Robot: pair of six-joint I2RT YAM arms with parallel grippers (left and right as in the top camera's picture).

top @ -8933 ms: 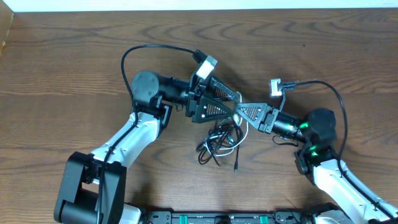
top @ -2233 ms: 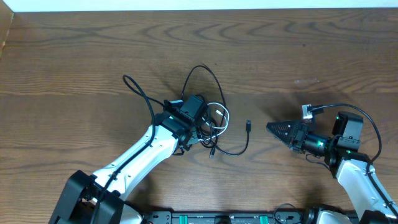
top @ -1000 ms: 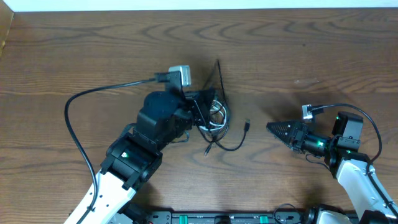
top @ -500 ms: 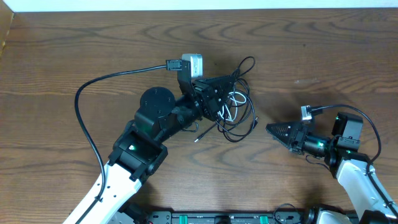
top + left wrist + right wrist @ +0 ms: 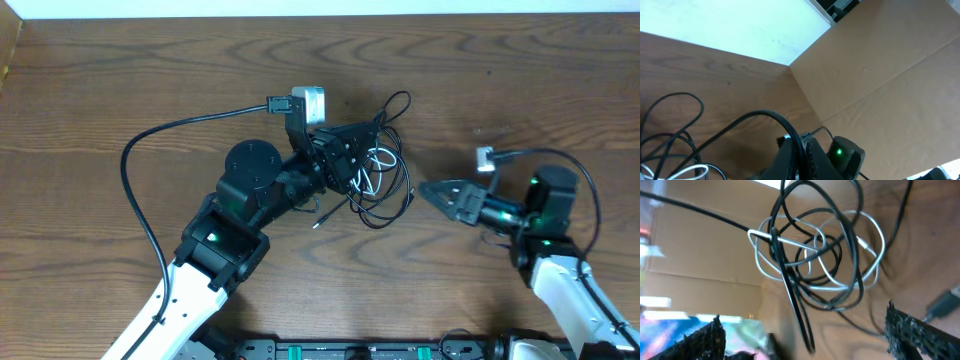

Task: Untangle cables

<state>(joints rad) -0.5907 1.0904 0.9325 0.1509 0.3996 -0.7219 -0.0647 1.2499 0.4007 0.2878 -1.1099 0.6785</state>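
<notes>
Well, my left claw [image 5: 362, 160] is pinched tight on the cables [image 5: 385, 172], a knot of black and white loops at its tip. My right claw [image 5: 425, 190] is wide, near the knot, pointing at it. Black loops wrap the white one. A thick arm cord [image 5: 135, 165] curls behind the left claw over the table [image 5: 530, 80].

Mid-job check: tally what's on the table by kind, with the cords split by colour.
White cable: 1
Black cable: at least 1, too knotted to separate
Tools: 0
Total: at least 2
</notes>
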